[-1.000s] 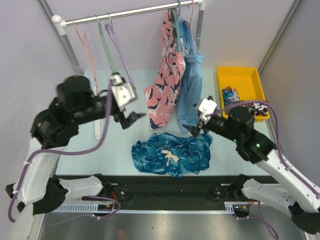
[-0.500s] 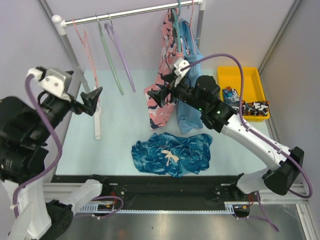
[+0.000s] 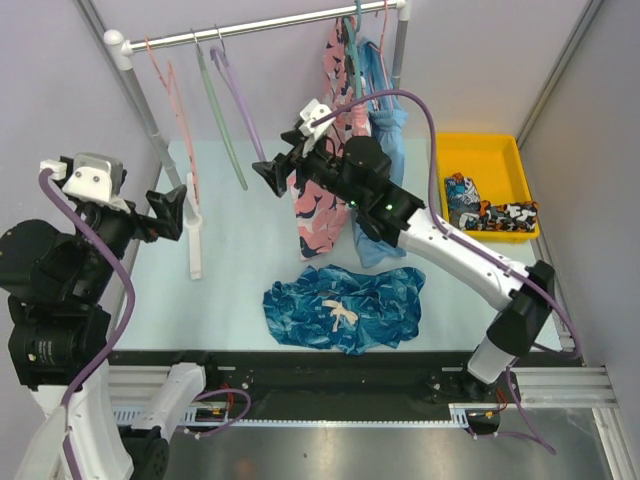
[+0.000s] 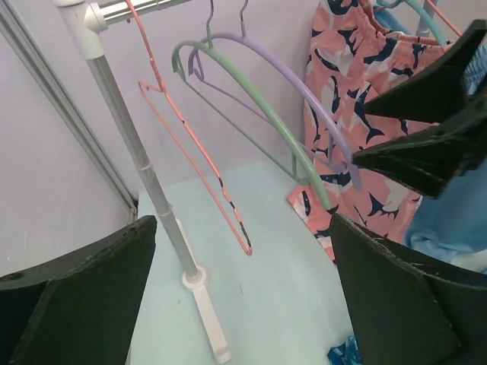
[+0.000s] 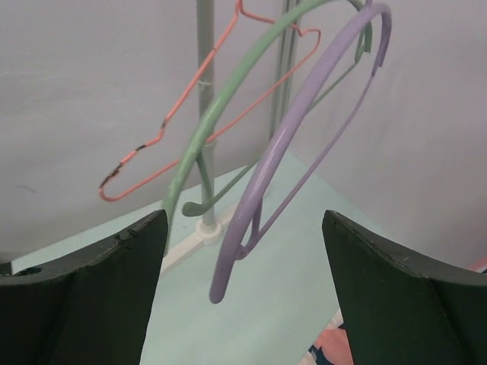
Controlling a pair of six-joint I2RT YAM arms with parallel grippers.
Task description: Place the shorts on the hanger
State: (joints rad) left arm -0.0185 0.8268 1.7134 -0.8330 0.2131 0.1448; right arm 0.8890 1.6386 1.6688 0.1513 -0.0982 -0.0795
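**Lilac hanger lined up, shorts lying flat**

- Pale teal table point(image 3: 232, 290): carries a silver clothes rail point(image 3: 270, 25) across the far side.
- Deep blue and teal leaf-print fabric shorts point(image 3: 345, 308): spread flat at the near middle of the table, well apart from both arms. White drawstring point(image 3: 338, 316) on top. Nothing touches them.
- Right gripper point(image 3: 268, 174): reached up toward the rail, jaws apart, holding nothing. In the right wrist view the thick lilac plastic hanger point(image 5: 293, 141) sits between the 2 fingers but beyond them, no contact.
- Left gripper point(image 3: 174, 212): raised near the rail's upright post, jaws wide apart, empty.
- Rail's left half holds 3 bare hangers: pink wire hanger point(image 3: 168, 85), green hanger point(image 3: 218, 115), then the lilac 1, just beside the green.

Step in hand, as I judge it: fetching the hanger, opening stage, nothing done to the shorts yet.

Next move calls for: right fingers easing forward around the lilac arm only, clear of the green neighbour, closing, then lifting the hook off the rail. Risk: snagging both hangers together.
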